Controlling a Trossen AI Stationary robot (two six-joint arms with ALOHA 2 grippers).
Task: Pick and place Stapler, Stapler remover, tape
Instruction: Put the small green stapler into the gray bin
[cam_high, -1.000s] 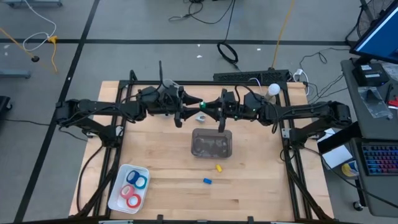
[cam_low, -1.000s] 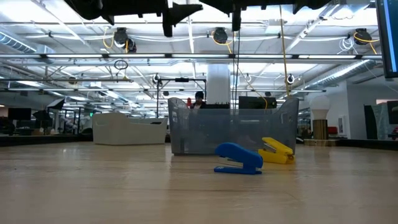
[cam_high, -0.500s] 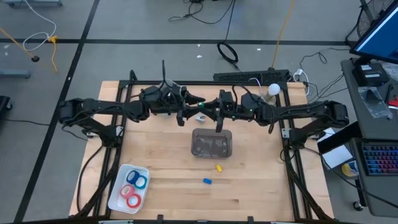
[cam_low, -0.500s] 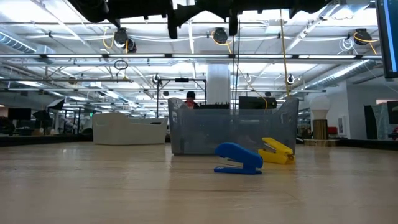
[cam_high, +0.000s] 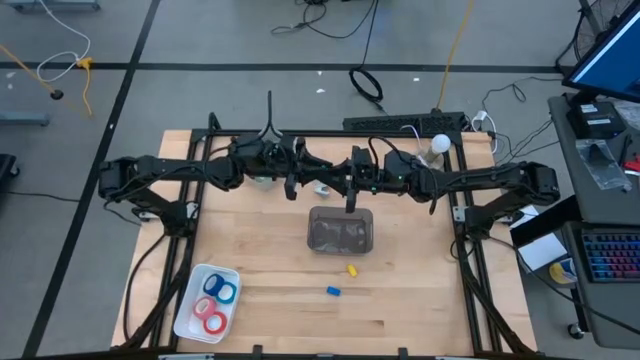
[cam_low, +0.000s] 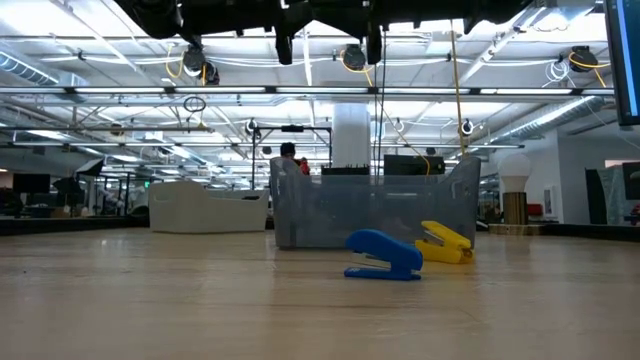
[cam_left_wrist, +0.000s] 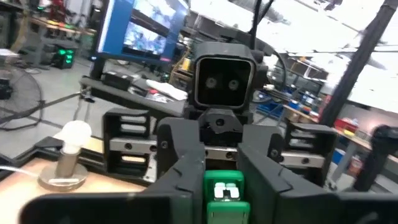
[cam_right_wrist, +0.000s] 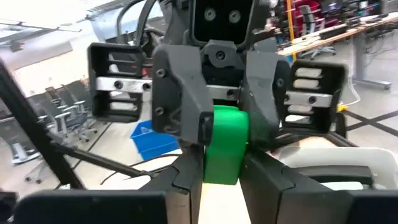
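Jaws of both the left gripper (cam_high: 312, 180) and right gripper (cam_high: 335, 183) pinch one green stapler (cam_right_wrist: 225, 144) between them, above and behind the clear bin (cam_high: 341, 230). Tape rolls (cam_high: 215, 303) sit in a white tray (cam_high: 187, 308), well apart from the bin.

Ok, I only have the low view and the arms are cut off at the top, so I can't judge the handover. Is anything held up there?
Observer: Yes. The left claw and the right claw meet tip to tip, both clamped on one small green block.
Operator: Are they over the clear plastic bin?
Observer: No. From above, they meet beyond the clear plastic bin's far rim, not over it.
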